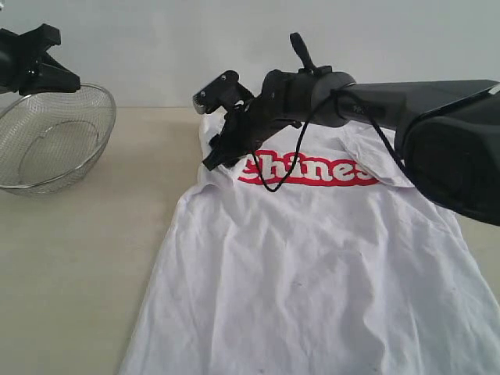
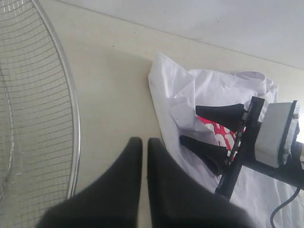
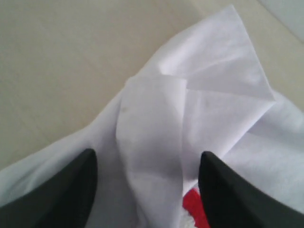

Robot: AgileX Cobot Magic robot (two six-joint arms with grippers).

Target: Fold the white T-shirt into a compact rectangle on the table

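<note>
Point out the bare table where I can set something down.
Widest free patch: the table between the wire-mesh bowl and the left edge of the white T-shirt. A narrow strip lies right of the shirt. Crowded at the collar, where the right claw stands open over a folded sleeve.

The wrinkly white cotton T-shirt (image 1: 312, 266) runs off the exterior view's bottom edge; the black right arm (image 1: 391, 98) hides its collar and part of its red lettering band (image 1: 328, 172); the round wire-mesh metal bowl (image 1: 51, 137) is cut at the left edge.
</note>
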